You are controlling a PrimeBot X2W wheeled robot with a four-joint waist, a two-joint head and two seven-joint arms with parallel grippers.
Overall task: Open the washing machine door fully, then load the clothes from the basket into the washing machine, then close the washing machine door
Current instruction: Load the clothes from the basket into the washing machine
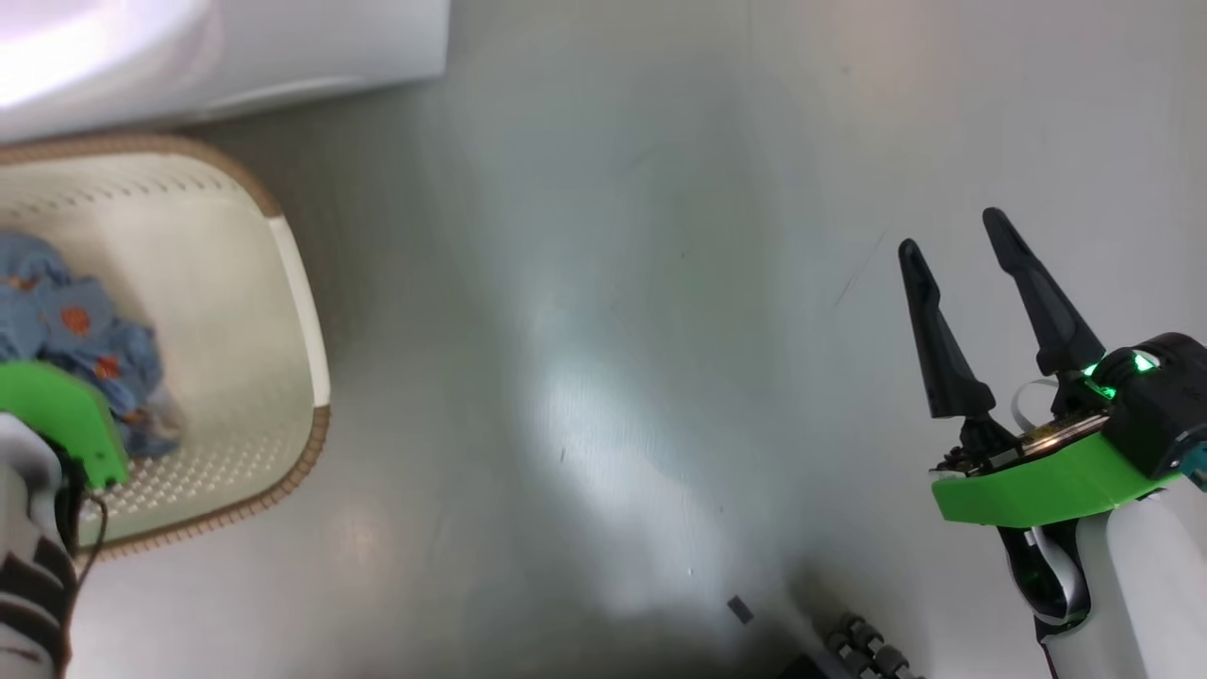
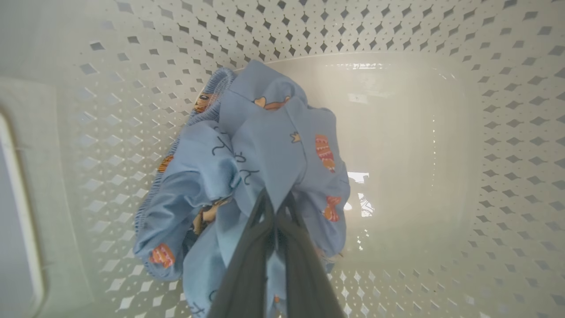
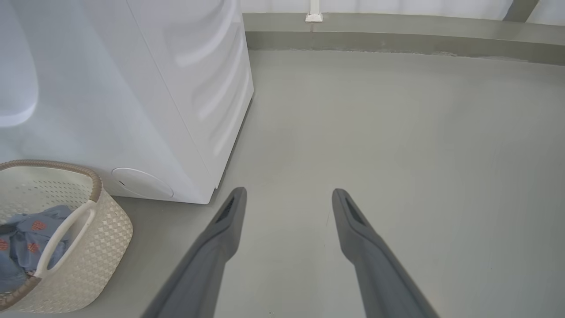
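Left gripper (image 2: 276,206) is down inside the basket (image 2: 441,39), jaws closed tight on a fold of the clothes (image 2: 265,141). The fold is pinched right at the tips. The rest of that light blue bundle with the orange-red print bunches up around my fingers, towards the perforated side wall. I can't tell whether the bundle is off the basket bottom or resting on it.

In the head view the basket sits at the left edge on the grey floor (image 1: 613,330), just in front of the white washing machine (image 1: 236,47). My left arm's green wrist mount (image 1: 61,415) is over it and covers part of the clothes.

Right gripper (image 1: 951,232) is fully open and holds nothing. It hangs over bare floor, well apart from the basket. The right wrist view has the washing machine corner at upper left and the basket beside its front at lower left, with blue fabric inside under the loop handle (image 3: 66,229).
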